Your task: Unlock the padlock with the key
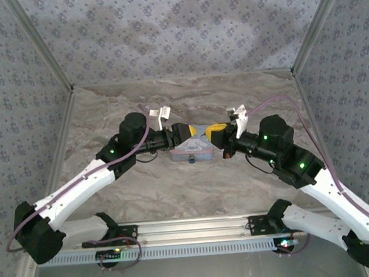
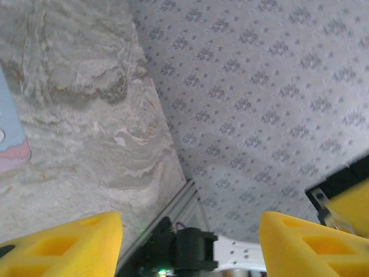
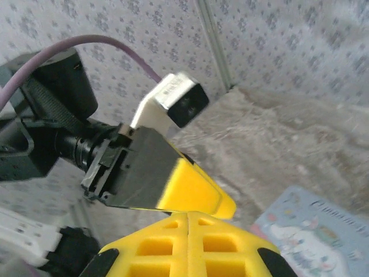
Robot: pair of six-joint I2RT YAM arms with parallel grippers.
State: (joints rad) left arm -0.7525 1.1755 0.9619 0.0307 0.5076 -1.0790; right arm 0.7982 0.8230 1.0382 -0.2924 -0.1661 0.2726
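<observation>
The light-blue cartoon-printed tin (image 1: 195, 152) lies at mid-table between the two arms. On its near edge hangs a tiny dark thing, the padlock (image 1: 192, 159). My left gripper (image 1: 184, 131) hovers over the tin's left end. In the left wrist view this gripper (image 2: 190, 224) is open, its yellow fingers (image 2: 63, 245) wide apart with nothing between them. My right gripper (image 1: 217, 132) sits over the tin's right end. Its yellow pads (image 3: 161, 245) are pressed together, and the right gripper (image 3: 188, 216) is shut on a small dark thing, most likely the key.
Patterned walls close in the marble-look table (image 1: 175, 190) on three sides. The tin's corner (image 2: 8, 133) shows at the left wrist view's left edge, and its printed lid (image 3: 314, 236) lies below the right gripper. The left gripper's finger (image 3: 193, 184) is close in front of the right one.
</observation>
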